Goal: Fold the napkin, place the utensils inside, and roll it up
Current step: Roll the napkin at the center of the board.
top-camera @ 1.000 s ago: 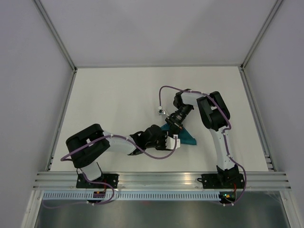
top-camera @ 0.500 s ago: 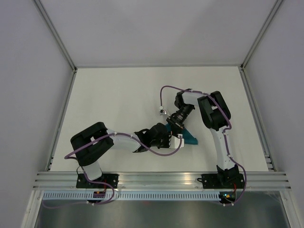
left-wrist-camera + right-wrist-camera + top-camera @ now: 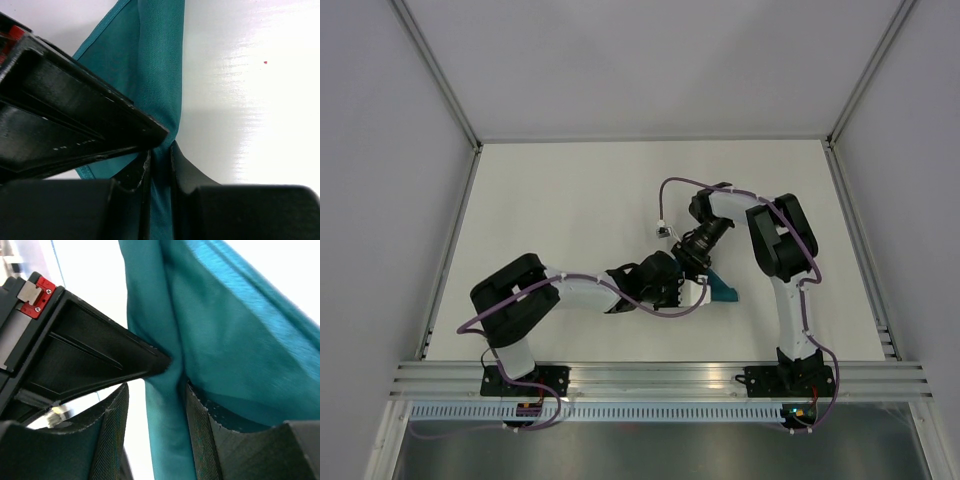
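Left gripper (image 3: pixel 159 162) sits right beside the right gripper (image 3: pixel 154 415), pinching the bunched napkin (image 3: pixel 721 291) tight, middle of the table (image 3: pixel 560 200). Right's jaws gape around the cloth. No utensil visible; folding looks barely underway.

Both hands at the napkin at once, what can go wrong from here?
Left hand pinches only a thin fold of the teal, matte, wrinkled cloth napkin; it may slip out.
Right hand stands open around the same bunch, close against the left hand; moving either could knock them together or drag the cloth.
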Available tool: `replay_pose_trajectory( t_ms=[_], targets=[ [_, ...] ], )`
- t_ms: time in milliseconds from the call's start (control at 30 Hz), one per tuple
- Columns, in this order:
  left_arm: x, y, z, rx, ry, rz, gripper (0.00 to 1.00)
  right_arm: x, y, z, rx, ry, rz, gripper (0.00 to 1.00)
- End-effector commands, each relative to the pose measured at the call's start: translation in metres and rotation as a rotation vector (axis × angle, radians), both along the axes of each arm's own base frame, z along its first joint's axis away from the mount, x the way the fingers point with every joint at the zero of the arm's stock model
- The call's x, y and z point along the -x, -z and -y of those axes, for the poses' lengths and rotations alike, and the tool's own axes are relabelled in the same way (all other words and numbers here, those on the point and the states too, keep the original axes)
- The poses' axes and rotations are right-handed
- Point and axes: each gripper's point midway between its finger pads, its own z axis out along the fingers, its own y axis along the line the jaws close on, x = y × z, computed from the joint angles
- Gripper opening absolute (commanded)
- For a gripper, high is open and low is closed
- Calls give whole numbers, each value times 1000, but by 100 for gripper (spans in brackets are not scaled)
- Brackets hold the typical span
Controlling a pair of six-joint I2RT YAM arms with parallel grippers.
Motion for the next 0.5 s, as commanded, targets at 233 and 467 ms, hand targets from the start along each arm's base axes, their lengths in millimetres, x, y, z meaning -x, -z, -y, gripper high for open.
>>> replay_pose_trajectory(
  t_ms=[233,467],
  targets=[
    [29,25,-24,-136,-18,-321,2,-80,-16,27,-58,157,339,56],
    [36,23,-32,-190,-32,-506,2,-112,-62,54,-125,324,526,56]
  ],
)
